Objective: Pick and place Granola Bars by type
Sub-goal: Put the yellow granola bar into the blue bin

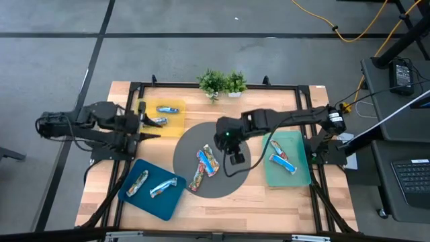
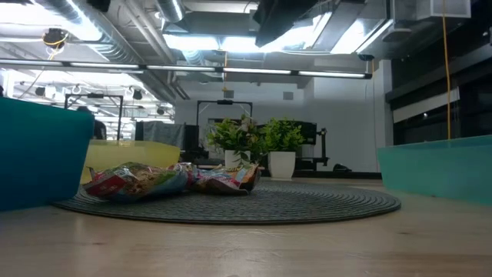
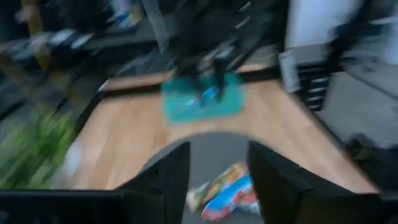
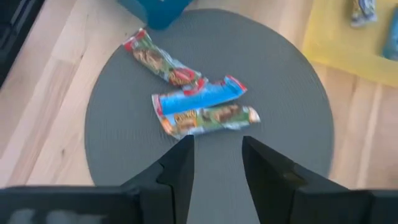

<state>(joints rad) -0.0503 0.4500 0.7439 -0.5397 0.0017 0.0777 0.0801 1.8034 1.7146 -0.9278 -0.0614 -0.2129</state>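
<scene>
Three granola bars lie close together on the round grey mat (image 1: pixel 232 176): a blue one (image 4: pixel 199 96) between two multicoloured ones (image 4: pixel 163 62) (image 4: pixel 211 118). My right gripper (image 4: pixel 217 162) hovers open above the mat (image 1: pixel 235 159), right of the bars, with nothing between its fingers. My left gripper (image 1: pixel 149 128) stands open and level at the table's left, beside the yellow tray (image 1: pixel 176 124), holding nothing (image 3: pixel 217 180). Two bars (image 1: pixel 168 109) (image 1: pixel 156 121) lie in the yellow tray, two (image 1: pixel 138 183) (image 1: pixel 163 188) in the blue tray (image 1: pixel 153 202), two (image 1: pixel 282 161) in the green tray (image 1: pixel 295 176).
Two small potted plants (image 1: pixel 222 83) stand at the table's far edge, behind the mat. A black frame (image 1: pixel 201 86) runs round the tabletop. Bare wood lies along the near edge (image 1: pixel 242 208). In the low view the trays' walls (image 2: pixel 38 154) (image 2: pixel 438 165) flank the mat.
</scene>
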